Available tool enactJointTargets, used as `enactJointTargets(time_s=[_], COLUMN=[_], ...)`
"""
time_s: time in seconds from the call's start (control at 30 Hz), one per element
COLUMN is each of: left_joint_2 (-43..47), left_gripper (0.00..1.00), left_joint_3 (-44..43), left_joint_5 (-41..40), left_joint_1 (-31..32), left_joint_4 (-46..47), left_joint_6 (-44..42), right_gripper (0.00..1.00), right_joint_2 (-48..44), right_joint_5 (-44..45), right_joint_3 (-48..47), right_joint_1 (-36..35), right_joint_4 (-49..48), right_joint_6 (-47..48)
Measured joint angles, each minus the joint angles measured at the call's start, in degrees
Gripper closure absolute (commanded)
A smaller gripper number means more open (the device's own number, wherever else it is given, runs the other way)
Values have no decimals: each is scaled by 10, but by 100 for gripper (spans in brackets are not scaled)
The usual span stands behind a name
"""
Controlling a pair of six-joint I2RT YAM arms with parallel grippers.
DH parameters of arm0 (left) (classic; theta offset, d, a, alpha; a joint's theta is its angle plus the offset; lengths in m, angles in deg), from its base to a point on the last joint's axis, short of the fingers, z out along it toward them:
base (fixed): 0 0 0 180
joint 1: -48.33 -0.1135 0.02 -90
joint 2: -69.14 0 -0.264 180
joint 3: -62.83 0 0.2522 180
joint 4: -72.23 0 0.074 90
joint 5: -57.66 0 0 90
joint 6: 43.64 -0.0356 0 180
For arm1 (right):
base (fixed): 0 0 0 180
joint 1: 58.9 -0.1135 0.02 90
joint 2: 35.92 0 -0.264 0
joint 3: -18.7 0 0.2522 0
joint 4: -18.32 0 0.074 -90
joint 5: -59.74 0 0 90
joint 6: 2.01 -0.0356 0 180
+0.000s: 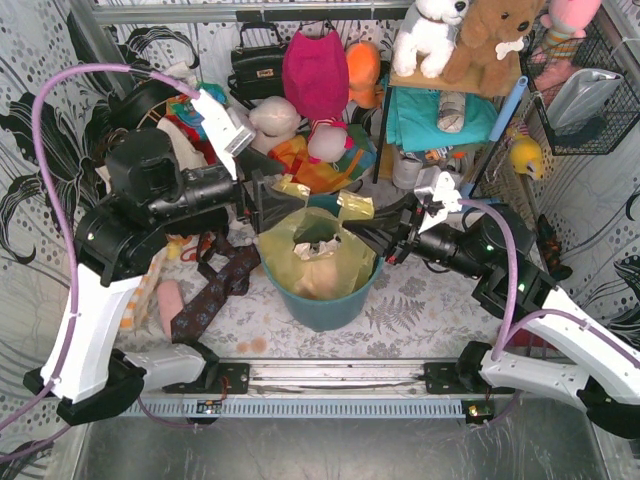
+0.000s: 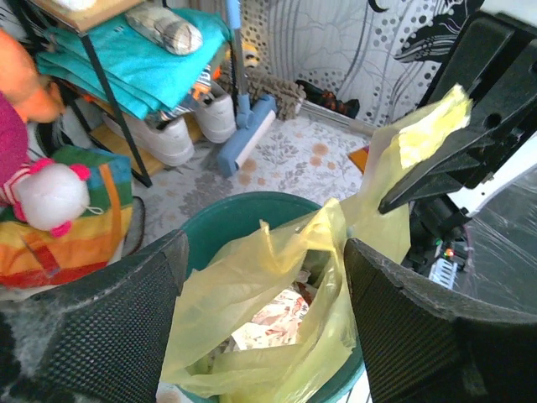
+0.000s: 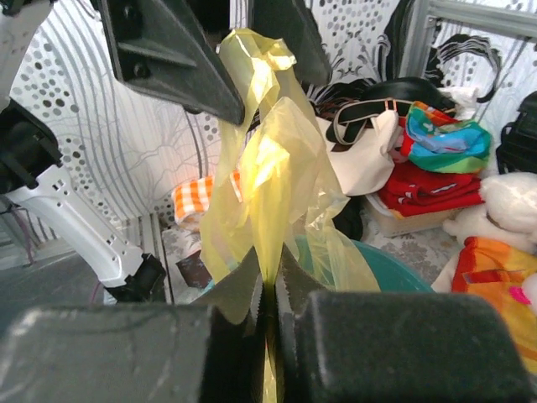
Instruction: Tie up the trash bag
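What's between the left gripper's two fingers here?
In the left wrist view, the trash bag bunches up between the spread fingers of the left gripper, above the teal bucket.

Bright, even light, soft shadows; the trash bag (image 3: 260, 159) glows translucent (wrist views blur up close).

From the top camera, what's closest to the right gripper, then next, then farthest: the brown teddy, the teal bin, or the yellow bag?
1. Yellow trash bag, pinched in the right gripper.
2. Teal bin, beneath the bag.
3. Brown teddy, on the back shelf.
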Motion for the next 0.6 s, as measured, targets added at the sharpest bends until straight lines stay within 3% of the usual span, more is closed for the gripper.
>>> enactJointTargets(time_s=[0.13, 0.3, 0.47, 0.6], left_joint_2=[8, 23, 19, 12], left_gripper=[8, 10, 22, 23], left_joint_3=[-29, -72, -111, -110], left_joint_5=[-28, -58, 4, 71], left_joint_1=[0, 0, 0, 0], left_joint_4=[-13, -26, -12, 3], left_joint_6=[-3, 2, 33, 55], right_gripper=[96, 96, 96, 96], right_joint_2=[19, 47, 65, 65], right_joint_5=[-30, -66, -103, -137], right_joint_3=[-7, -34, -65, -72], right_joint_1=[0, 0, 0, 0], right_joint_4=[0, 13, 28, 32], right_joint_6=[0, 5, 16, 17])
